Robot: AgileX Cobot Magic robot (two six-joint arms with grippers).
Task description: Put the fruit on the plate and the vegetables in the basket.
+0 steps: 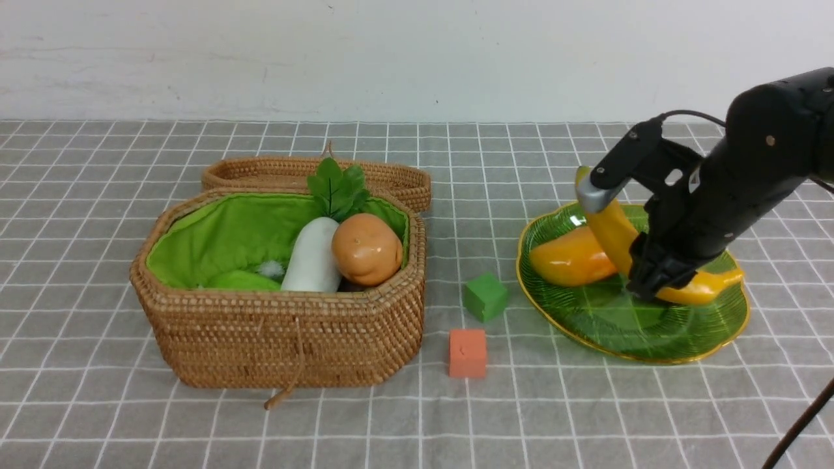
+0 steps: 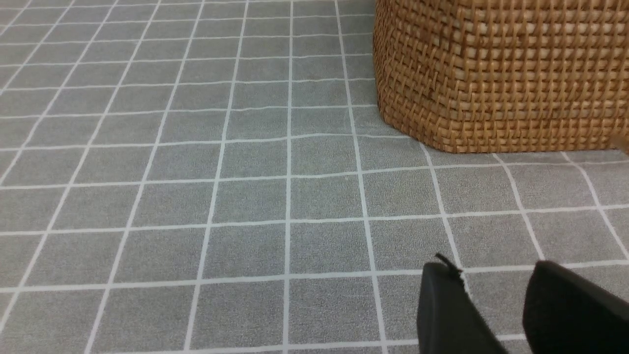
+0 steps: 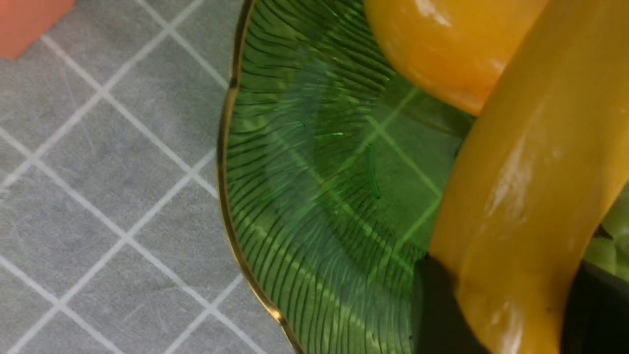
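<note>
The green glass plate (image 1: 586, 335) stands on the right with an orange-yellow mango (image 1: 570, 257) lying in it. My right gripper (image 1: 658, 283) is low over the plate, shut on the long yellow banana (image 1: 609, 231), which leans across the mango. In the right wrist view both black fingers (image 3: 435, 305) press the sides of the banana (image 3: 530, 172), beside the mango (image 3: 442, 44) and above the plate (image 3: 304, 187). The open basket (image 1: 280, 339) holds a white radish (image 1: 313, 257), a potato (image 1: 367, 249) and a green gourd (image 1: 241, 280). My left gripper (image 2: 491, 268) hangs open over bare cloth near the basket (image 2: 501, 73).
A green cube (image 1: 485, 296) and an orange cube (image 1: 467, 353) lie on the checked grey cloth between basket and plate. The basket's wicker lid (image 1: 391, 179) lies open behind it. A white wall closes off the back.
</note>
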